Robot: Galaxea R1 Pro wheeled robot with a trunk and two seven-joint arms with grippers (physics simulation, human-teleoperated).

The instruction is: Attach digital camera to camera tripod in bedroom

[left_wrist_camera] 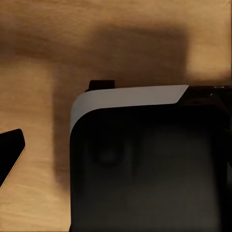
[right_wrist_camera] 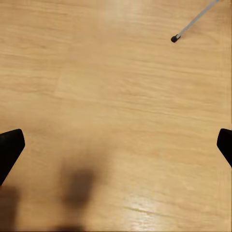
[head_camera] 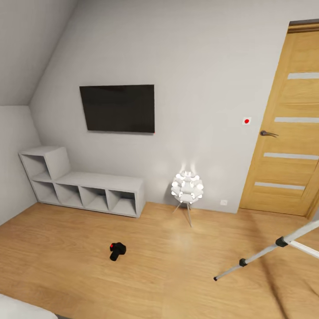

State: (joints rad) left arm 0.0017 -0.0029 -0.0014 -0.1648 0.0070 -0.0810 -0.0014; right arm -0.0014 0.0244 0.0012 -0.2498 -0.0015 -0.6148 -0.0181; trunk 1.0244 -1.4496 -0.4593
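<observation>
From my remote station: the digital camera (head_camera: 117, 250) lies alone on the bedroom's wood floor (head_camera: 66, 248), near the white cube shelving (head_camera: 84, 186) under the wall TV (head_camera: 117, 108). Well to its right, the camera tripod (head_camera: 266, 252) slants in from the right edge, one foot planted. The right pincer (right_wrist_camera: 116, 145) hangs wide apart and empty above bare boards; whether the left pincer is apart or together I cannot tell. Driving in carelessly could clip that outstretched leg and topple the tripod.
</observation>
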